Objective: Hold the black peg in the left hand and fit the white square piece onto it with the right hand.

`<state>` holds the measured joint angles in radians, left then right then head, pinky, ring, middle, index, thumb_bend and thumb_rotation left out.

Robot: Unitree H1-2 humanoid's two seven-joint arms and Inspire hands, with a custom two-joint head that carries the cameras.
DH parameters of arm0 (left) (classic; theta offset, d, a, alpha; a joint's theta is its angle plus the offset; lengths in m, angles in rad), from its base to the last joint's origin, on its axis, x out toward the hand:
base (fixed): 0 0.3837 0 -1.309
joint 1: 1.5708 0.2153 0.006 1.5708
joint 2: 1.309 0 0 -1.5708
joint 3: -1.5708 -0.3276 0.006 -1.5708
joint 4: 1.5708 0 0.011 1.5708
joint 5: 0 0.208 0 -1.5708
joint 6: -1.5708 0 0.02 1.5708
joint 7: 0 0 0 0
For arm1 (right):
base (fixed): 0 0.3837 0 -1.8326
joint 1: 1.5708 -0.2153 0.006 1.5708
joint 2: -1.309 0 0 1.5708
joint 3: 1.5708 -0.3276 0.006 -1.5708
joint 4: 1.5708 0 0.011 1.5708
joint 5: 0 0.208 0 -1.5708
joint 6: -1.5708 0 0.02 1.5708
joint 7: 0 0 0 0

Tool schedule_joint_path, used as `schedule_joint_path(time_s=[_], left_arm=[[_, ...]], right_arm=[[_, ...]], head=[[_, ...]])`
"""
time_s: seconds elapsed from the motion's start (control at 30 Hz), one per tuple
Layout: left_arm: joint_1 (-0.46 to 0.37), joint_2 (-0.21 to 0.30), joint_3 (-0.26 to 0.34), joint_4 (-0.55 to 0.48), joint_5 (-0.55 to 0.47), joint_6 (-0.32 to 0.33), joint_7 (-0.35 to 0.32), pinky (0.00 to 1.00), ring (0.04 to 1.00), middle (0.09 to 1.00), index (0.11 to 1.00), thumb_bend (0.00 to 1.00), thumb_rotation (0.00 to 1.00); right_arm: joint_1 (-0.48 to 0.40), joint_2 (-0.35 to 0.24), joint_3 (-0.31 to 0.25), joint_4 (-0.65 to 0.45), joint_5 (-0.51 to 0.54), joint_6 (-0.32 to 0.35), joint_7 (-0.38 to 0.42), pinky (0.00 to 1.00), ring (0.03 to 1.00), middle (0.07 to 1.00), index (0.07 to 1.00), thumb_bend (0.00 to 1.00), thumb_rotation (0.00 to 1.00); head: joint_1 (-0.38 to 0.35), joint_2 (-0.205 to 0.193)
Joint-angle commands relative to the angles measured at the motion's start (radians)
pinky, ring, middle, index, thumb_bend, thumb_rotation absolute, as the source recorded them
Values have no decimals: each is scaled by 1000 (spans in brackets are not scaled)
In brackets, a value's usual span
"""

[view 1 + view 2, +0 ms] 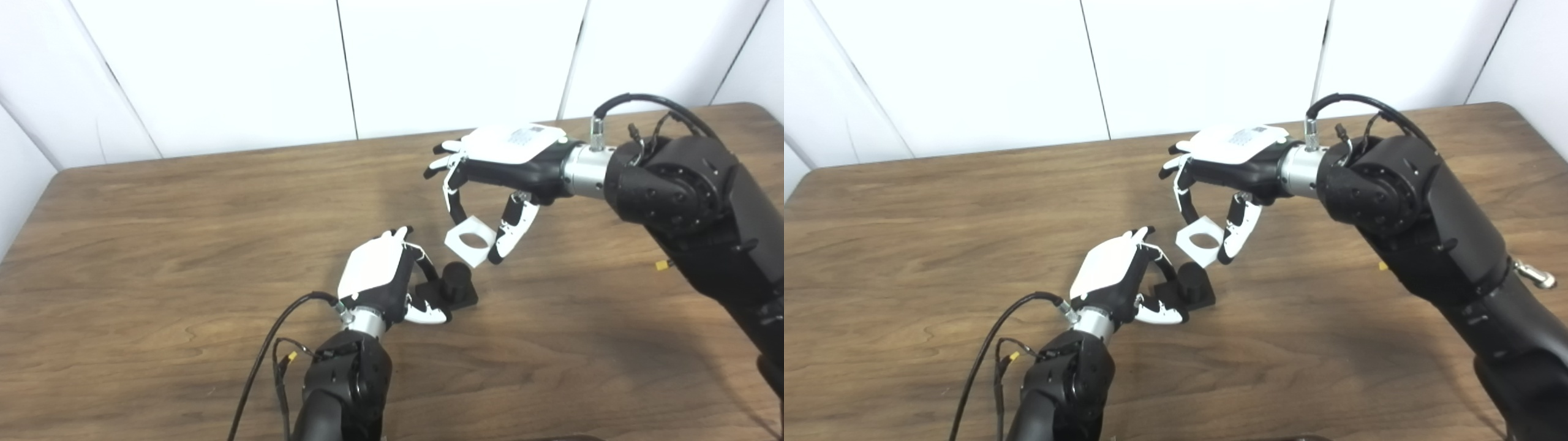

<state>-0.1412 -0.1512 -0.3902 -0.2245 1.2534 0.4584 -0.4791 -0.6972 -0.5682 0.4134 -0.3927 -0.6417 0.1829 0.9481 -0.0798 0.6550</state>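
A brown wood-grain table (153,257) fills the scene, backed by white wall panels (233,67).

Low and left of centre, the left robot hand (392,282) reaches in from the bottom edge on a black arm with a loose black cable (263,361). Its fingers and thumb are clamped on the flat black base of the peg (456,286). The peg is a short black cylinder standing upright on that square base, which rests on the table just right of the hand.

Just above and to the right of the peg, lifted off the table, is the square (470,241): a flat white piece with a round hole through its middle, tilted. It is close to the peg but not on it.

The right robot hand (490,184) comes in from the right on a thick black arm. It is closed on the square, pinching it between fingers (456,205) and thumb (511,233) from above.
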Motion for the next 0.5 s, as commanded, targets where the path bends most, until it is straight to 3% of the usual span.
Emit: schedule_joint_path(time_s=[0.0,0.47], left_arm=[[-11,-17,-2,36,28,10,-4,1000,1000,987,481,523,46],[-11,-21,3,22,32,11,-17,1000,1000,988,481,523,46]], right_arm=[[-37,3,-1,-19,-34,-25,-16,1000,1000,924,489,526,145],[-2,42,16,13,-99,-94,-43,1000,1000,919,488,526,144]], head=[[-2,1],[-7,15]])
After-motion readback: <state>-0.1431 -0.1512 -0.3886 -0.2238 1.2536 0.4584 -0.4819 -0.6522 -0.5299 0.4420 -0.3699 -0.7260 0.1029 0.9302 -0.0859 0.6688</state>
